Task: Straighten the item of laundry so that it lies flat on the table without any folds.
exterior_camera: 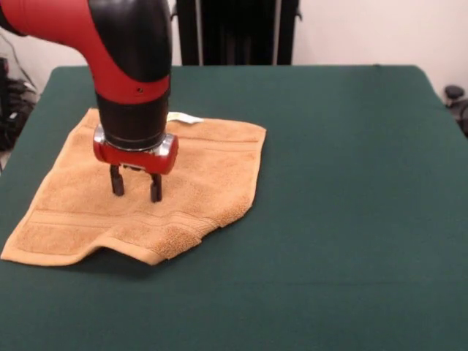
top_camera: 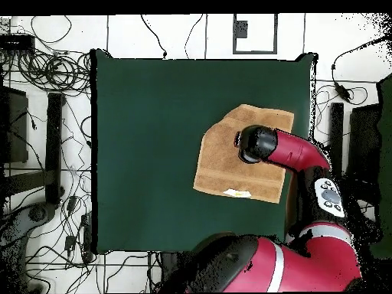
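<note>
A: Table [exterior_camera: 351,219] mostly bare. Towel [exterior_camera: 212,183] lying toward one side, near corner folded under, edge lifted there.

B: Gripper [exterior_camera: 136,186] hovering over mid-towel, fingers spread, pinching nothing.

A: Likely trouble if dropped here: grabbing the middle, bunching the cloth, adding creases. Better aimed at the tucked corner. Tag [exterior_camera: 184,117] at far edge.

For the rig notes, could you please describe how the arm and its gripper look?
The arm has glossy red shells with black joint sections. A black cylindrical wrist ends in a silver ring and a red block. The gripper has two short, dark fingers. In the overhead view, a grey panel with buttons sits on the arm.
</note>
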Tool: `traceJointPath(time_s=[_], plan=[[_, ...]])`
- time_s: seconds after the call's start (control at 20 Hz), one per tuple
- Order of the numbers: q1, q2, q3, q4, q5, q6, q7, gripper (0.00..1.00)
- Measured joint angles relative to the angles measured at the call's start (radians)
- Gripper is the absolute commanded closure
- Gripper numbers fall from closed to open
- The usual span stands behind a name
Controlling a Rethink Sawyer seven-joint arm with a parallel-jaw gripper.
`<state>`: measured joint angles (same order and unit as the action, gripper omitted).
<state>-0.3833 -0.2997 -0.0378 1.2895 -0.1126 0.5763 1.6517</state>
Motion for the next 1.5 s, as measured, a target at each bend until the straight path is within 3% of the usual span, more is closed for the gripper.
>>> traceJointPath(time_s=[0.35, 0.95, 1.5], plan=[[-0.011, 0.029, -0.001, -0.056, 0.056, 0.103, 0.000, 0.00], [-0.007, 0.036, -0.017, -0.057, 0.096, 0.104, 0.000, 0.00], [0.045, 0.053, -0.068, -0.092, 0.082, 0.115, 0.000, 0.00]])
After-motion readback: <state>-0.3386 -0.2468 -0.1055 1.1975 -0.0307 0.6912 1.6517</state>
